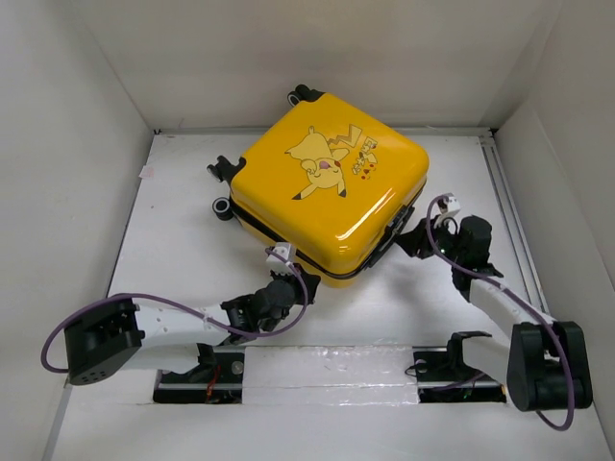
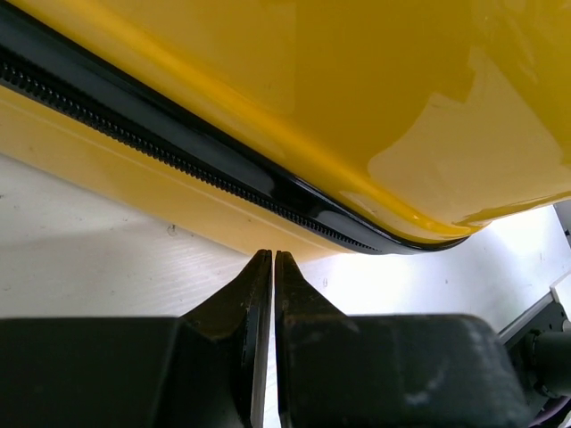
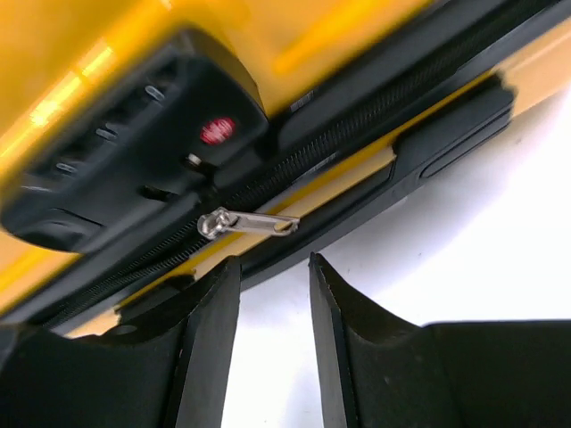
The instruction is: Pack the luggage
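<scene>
The luggage (image 1: 327,192) blocks the centre of the table (image 1: 173,240) through twelve o'clock. Bare surface lies open at nine and six o'clock. At three o'clock the right gripper (image 1: 420,240) narrows the gap to the side wall (image 1: 562,211); the left gripper (image 1: 286,279) crowds the case's seven o'clock corner

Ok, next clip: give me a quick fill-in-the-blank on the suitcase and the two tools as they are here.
The shell of the luggage is ___ in colour. Of the left tool and the right tool, the one shut and empty is the ___. The open right tool faces the silver ___ on the black seam. The round mark on the lock is ___.
Missing words: yellow; left; zipper pull; red.
</scene>
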Controlling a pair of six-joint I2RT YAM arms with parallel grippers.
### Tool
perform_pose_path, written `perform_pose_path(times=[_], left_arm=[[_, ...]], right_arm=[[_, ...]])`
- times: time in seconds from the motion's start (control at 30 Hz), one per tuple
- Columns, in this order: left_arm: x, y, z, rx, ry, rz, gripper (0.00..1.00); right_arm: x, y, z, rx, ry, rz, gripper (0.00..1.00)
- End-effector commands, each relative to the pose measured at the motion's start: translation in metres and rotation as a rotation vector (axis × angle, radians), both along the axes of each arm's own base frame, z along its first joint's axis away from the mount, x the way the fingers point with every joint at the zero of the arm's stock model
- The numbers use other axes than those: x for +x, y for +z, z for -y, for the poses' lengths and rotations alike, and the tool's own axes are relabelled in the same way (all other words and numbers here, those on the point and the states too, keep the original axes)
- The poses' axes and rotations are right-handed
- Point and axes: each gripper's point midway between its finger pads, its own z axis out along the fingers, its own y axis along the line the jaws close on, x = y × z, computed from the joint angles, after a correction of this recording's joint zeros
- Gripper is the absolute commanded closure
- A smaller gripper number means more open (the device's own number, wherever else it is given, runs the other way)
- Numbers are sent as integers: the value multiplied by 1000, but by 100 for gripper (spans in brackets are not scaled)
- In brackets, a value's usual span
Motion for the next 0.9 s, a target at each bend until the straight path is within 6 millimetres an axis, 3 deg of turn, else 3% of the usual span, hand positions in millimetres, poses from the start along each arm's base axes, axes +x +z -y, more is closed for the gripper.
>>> perform_pose_path(times=[0.0,0.37,0.53,0.57,0.7,0.87], left_arm=[[6,19,8,-36,6,28,99],[11,15,1,-10,50,34,99],[14,15,2,1,59,43,100],[14,15,2,1,59,43,100],[14,15,2,1,59,43,100],[14,9,-2,13,70,35,100]], right_arm=[[6,20,-9,5,80,82,57],[23,31,-13,16,130,116,50],[34,53,-11,-27,116,168,48],[35,47,-8,-63,119,152,48],[38,48,-20,-86,184,170,48],[35,47,-55,-89,326,180,46]])
